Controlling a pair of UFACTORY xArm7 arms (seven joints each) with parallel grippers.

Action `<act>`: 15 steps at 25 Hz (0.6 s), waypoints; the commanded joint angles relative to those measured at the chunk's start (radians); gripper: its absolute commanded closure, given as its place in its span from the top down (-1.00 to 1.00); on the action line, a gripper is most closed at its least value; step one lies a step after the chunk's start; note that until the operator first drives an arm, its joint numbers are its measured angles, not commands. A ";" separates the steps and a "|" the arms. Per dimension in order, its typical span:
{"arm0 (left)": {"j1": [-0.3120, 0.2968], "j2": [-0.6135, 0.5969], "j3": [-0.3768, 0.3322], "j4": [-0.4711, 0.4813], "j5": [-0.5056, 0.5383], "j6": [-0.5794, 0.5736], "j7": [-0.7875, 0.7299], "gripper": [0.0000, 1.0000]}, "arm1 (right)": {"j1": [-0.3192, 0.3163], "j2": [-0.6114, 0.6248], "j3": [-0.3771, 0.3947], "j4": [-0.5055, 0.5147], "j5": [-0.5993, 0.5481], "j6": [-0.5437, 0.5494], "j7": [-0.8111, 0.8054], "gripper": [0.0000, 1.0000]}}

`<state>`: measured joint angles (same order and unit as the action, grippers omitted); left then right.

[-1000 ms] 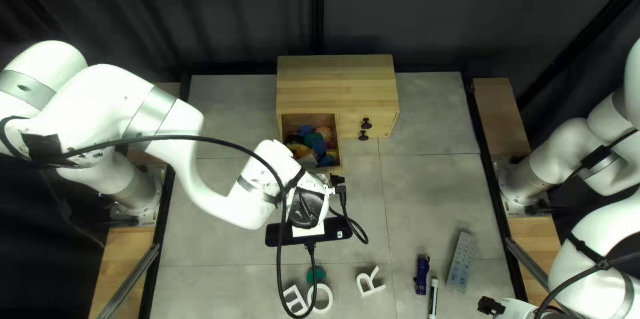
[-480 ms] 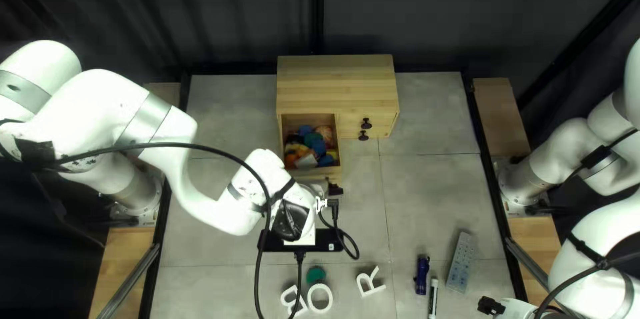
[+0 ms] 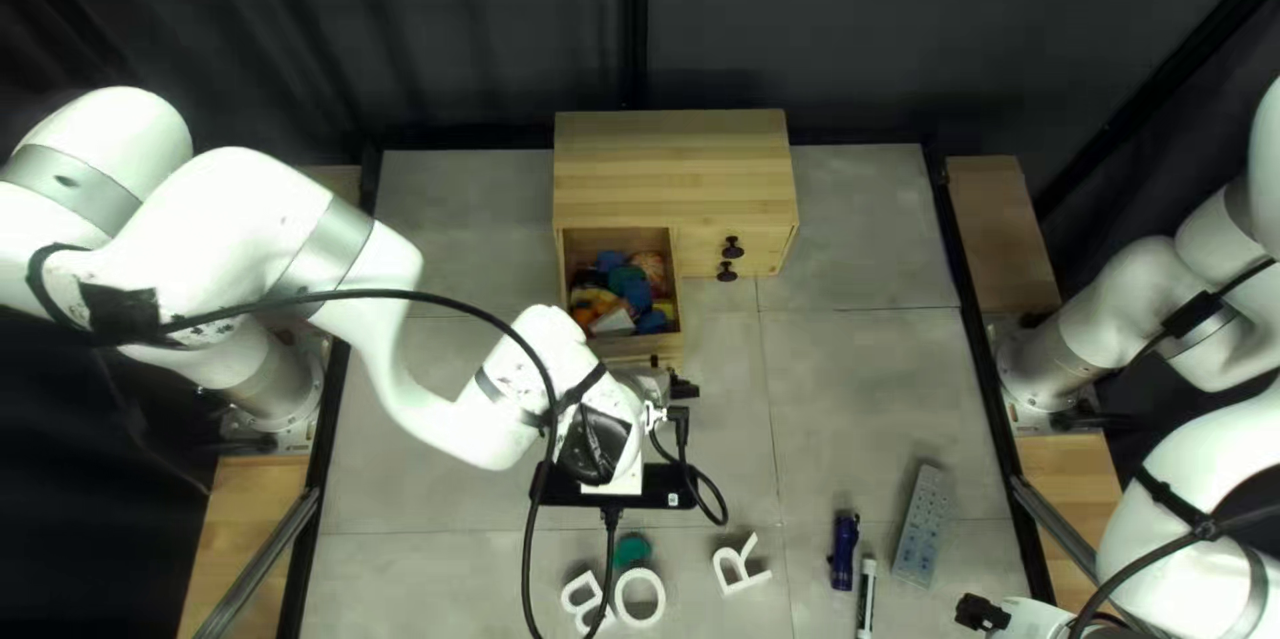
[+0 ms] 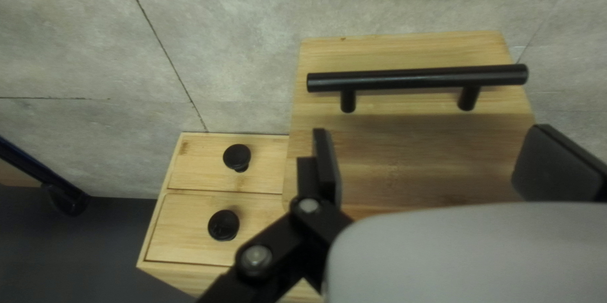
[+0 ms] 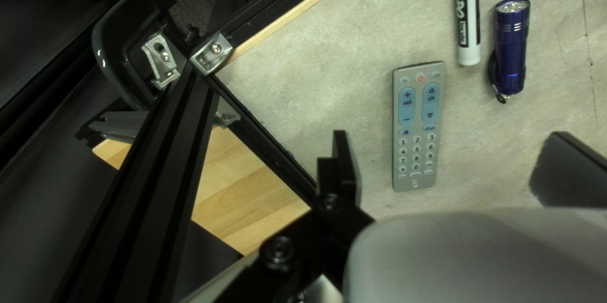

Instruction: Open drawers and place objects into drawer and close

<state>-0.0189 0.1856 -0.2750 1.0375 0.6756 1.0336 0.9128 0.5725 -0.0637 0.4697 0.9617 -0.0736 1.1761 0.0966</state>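
Top left view: left gripper (image 3: 656, 384) near the front of the pulled-out drawer (image 3: 620, 348), coloured objects (image 3: 622, 282) inside, cabinet (image 3: 674, 166) beyond. Right gripper (image 3: 990, 614) near remote (image 3: 920, 526).

Left wrist view: gripper released, fingers wide apart; black bar handle (image 4: 417, 78) ahead, two knobs (image 4: 237, 157) off to one side.

Right wrist view: gripper released, fingers apart; remote ahead, marker (image 5: 468, 18) and flashlight (image 5: 511, 47) farther ahead.

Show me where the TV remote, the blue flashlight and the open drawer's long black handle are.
TV remote (image 5: 418, 128), right wrist view: middle of its button face.
Blue flashlight (image 5: 511, 49), right wrist view: middle of its barrel.
Long black handle (image 4: 414, 79), left wrist view: middle of its bar.
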 commanded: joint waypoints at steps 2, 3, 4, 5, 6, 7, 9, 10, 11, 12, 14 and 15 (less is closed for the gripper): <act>0.004 -0.011 0.004 -0.016 0.002 -0.007 -0.005 1.00 | 0.000 0.000 0.000 0.000 0.000 0.000 0.000 1.00; 0.004 -0.013 0.004 -0.018 0.003 -0.009 -0.007 1.00 | 0.000 0.000 0.000 0.000 0.000 0.000 0.000 1.00; 0.005 -0.014 0.004 -0.021 0.004 -0.012 -0.007 1.00 | 0.000 0.000 0.000 0.000 0.000 0.000 0.000 1.00; 0.006 -0.016 0.004 -0.024 0.004 -0.015 -0.007 1.00 | 0.000 0.000 0.000 0.000 0.000 0.000 0.000 1.00; 0.007 -0.018 0.005 -0.025 0.003 -0.016 -0.006 1.00 | 0.000 0.000 0.000 0.000 0.000 0.000 0.000 1.00; 0.007 -0.018 0.005 -0.026 0.003 -0.017 -0.005 1.00 | 0.000 0.000 0.000 0.000 0.000 0.000 0.000 1.00; 0.007 -0.017 0.005 -0.025 0.002 -0.018 -0.005 1.00 | 0.000 0.000 0.000 0.000 0.000 0.000 0.000 1.00; 0.008 -0.017 0.005 -0.027 0.001 -0.019 -0.006 1.00 | 0.000 0.000 0.000 0.000 0.000 0.000 0.000 1.00; 0.008 -0.018 0.005 -0.030 0.000 -0.020 -0.007 1.00 | 0.000 0.000 0.000 0.000 0.000 0.000 0.000 1.00; 0.009 -0.018 0.006 -0.032 -0.001 -0.021 -0.008 1.00 | 0.000 0.000 0.000 0.000 0.000 0.000 0.000 1.00; 0.011 -0.021 0.007 -0.040 -0.003 -0.027 -0.011 1.00 | 0.000 0.000 0.000 0.000 0.000 0.000 0.000 1.00; 0.012 -0.022 0.008 -0.041 -0.003 -0.028 -0.012 1.00 | 0.000 0.000 0.000 0.000 0.000 0.000 0.000 1.00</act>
<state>-0.0085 0.1651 -0.2684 1.0002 0.6738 1.0087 0.9028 0.5725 -0.0637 0.4697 0.9617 -0.0736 1.1761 0.0966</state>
